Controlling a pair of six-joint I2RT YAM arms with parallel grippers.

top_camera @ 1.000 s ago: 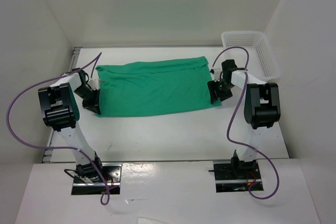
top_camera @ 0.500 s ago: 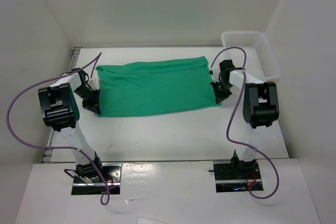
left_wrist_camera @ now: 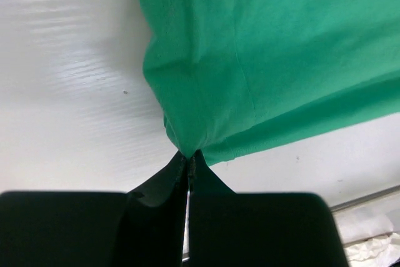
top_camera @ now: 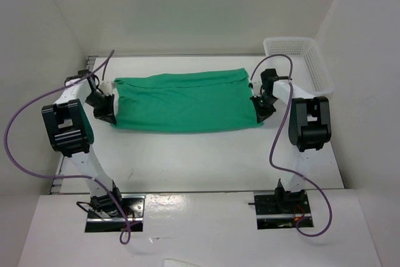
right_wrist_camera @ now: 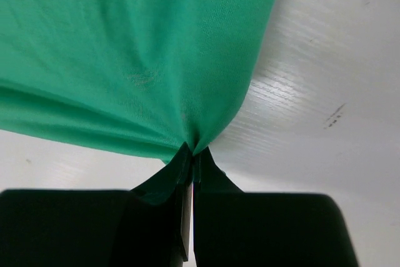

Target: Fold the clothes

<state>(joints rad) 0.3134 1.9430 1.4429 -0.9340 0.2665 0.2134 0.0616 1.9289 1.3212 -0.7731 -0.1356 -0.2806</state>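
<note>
Top view first: the T-shirt [top_camera: 184,103] lay as a folded green band across the far half of the white table [top_camera: 206,161], its long axis running left to right. The mesh basket [top_camera: 315,67] stood at the far right corner, well apart from the cloth. 2 purple cables [top_camera: 22,123] looped off the arms, neither crossing the shirt. The left gripper [top_camera: 109,117] sat at the near-left corner and the right gripper [top_camera: 259,115] at the near-right corner, their tips hidden under their own bodies.

Left wrist view: the fingers were pressed together, pinching a puckered corner of green fabric, with the cloth running out of frame at the top and right. A crumpled white scrap [left_wrist_camera: 375,251] was cut off at the lower right, too little to identify.

Right wrist view: same story, with the fingers clamped on a gathered corner and the shirt cut off at the top and left. Dark scuff marks [right_wrist_camera: 334,115] showed on the bare table to the right.
</note>
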